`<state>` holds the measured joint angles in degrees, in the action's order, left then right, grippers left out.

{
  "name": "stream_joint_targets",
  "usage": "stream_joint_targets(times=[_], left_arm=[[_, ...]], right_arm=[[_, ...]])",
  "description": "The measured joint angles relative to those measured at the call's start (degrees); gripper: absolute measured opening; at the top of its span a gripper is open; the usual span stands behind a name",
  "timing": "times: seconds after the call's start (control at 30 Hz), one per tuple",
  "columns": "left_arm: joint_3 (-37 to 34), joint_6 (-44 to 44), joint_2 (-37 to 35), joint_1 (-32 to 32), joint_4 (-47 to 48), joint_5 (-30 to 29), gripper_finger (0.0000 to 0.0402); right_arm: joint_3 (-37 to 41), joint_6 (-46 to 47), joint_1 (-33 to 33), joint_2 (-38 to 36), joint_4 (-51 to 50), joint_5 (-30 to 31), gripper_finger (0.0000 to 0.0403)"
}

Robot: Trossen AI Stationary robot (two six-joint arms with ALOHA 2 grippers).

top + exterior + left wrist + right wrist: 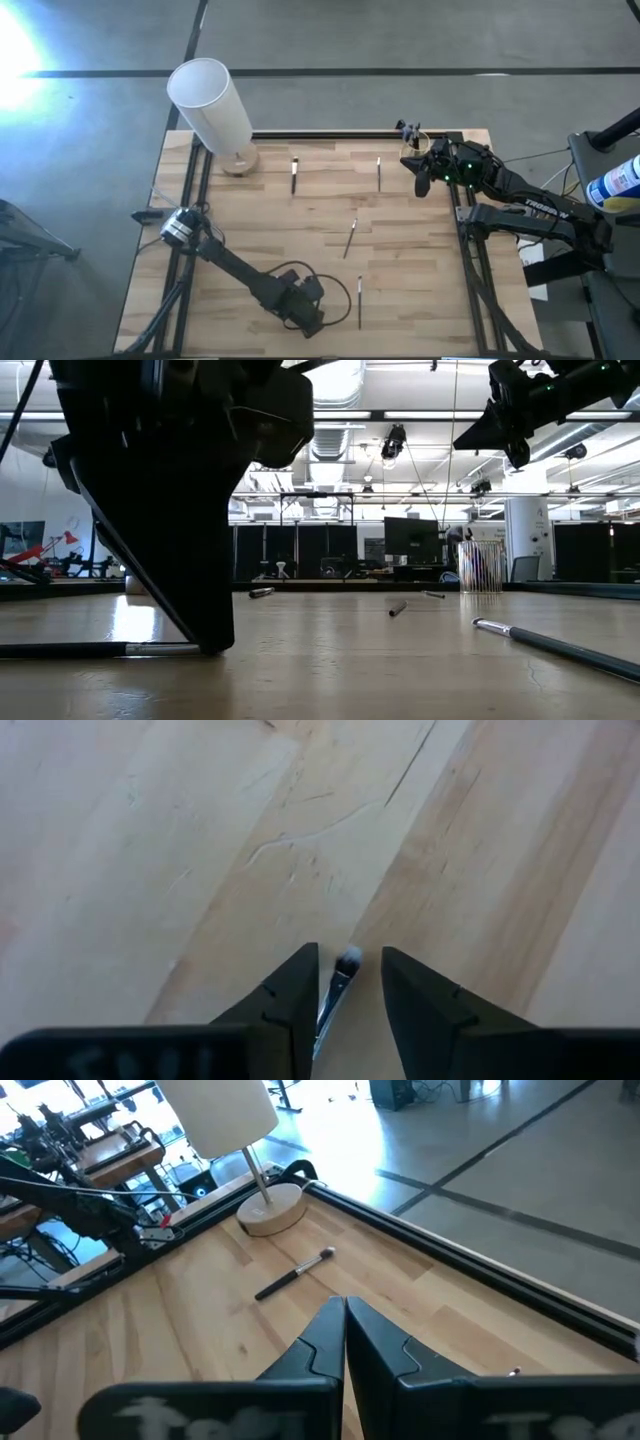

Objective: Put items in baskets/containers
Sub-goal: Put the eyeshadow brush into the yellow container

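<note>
The left tool (318,318) sits low on the wooden tabletop (260,240), far from the lamp (212,110), near the front edge. In its wrist view its two dark fingers (290,1000) stand a narrow gap apart, and a thin stick (338,982) with a pale tip lies on the wood in that gap; whether the fingers touch it cannot be told.

The right tool (422,178) hangs above the tabletop's back right corner, well away from the lamp along the same back edge. Its fingers (320,1342) are pressed together with nothing between them.

Four sticks show from above: one (295,176) closest to the lamp's round wooden base (240,160), one (379,172) farther along the back edge, one (351,238) near the middle, and one (360,301) just beside the left tool.

In the low view, a gold wire basket stands at the far side, under the right tool.
</note>
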<state>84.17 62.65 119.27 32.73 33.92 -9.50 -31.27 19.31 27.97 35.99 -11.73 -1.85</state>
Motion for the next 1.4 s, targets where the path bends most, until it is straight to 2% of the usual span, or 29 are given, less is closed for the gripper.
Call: stream_joint_targets(times=[0.13, 0.3, 0.53, 0.67, 0.87, 1.0, 1.1, 1.23, 1.4], left_arm=[[-0.08, 0.58, 0.36, 0.00, 1.43, -0.08, 0.0081], [-0.45, 2.61, 0.01, 0.29, 1.83, -2.06, 0.0010], [-1.47, 3.01, -5.59, 0.65, 4.84, -6.18, 0.0001], [-3.38, 3.93, -12.77, 0.65, 5.06, -11.08, 0.0001], [-10.41, 6.03, -25.30, 0.35, 1.90, -21.01, 0.0000], [-17.41, 4.06, -33.12, -1.07, -9.04, -27.69, 0.0000], [-23.38, -2.05, -37.90, -3.80, -25.05, -30.54, 0.0000], [-30.07, -12.44, -40.09, -9.17, -45.58, -29.09, 0.0000], [-31.50, -22.98, -39.56, -17.69, -59.59, -20.97, 0.0000]], right_arm=[[0.00, 0.02, 0.00, 0.00, 0.07, -0.09, 0.0008], [0.00, 0.02, 0.00, -0.02, 0.09, -0.13, 0.0008], [0.00, 0.00, 0.00, -0.64, 0.21, -0.11, 0.0008], [0.00, -0.22, 0.02, -0.87, 0.50, 0.06, 0.0008], [0.00, -0.48, 0.02, -1.00, 0.55, 0.27, 0.0008], [0.00, -1.36, 0.00, -1.05, 0.57, 0.31, 0.0008], [0.00, -1.51, 0.00, -1.05, 0.57, 0.08, 0.0008], [0.00, -1.43, 0.00, -1.05, 0.55, -1.00, 0.0008], [0.00, -0.87, -1.52, -1.06, 1.56, -6.39, 0.0008]])
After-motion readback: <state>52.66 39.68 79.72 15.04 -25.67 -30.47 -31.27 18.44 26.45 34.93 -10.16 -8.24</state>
